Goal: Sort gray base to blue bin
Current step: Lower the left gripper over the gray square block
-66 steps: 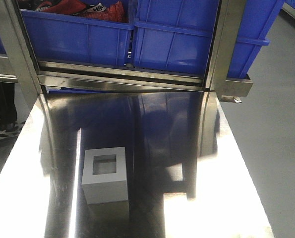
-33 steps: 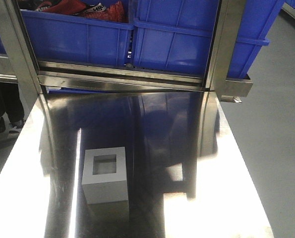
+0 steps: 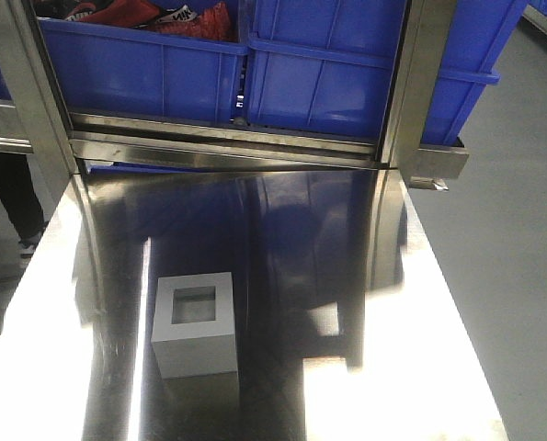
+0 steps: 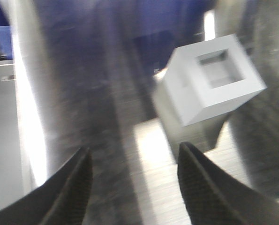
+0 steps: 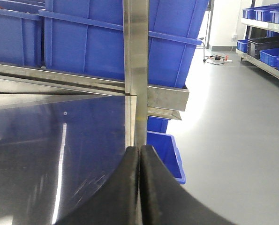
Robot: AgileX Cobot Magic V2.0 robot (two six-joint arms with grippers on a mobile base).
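Gray base point(image 3: 195, 326) upright on table point(image 3: 393, 386), beyond spread left jaws, not touching; right jaws together.

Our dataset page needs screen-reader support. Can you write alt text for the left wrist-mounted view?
A gray base with a square recess in its top face sits on a steel table, ahead and right of the open left end effector, whose dark fingers frame the bottom edge. The picture is blurred.

One gray base point(image 3: 195, 323) is sitting ahead of the left hand point(image 4: 134, 150), two blue bins point(image 3: 333, 83) are standing beyond it, a third bin point(image 5: 165, 153) is sitting low past the right hand point(image 5: 139, 149); more bins point(image 5: 275, 56) are showing far off.
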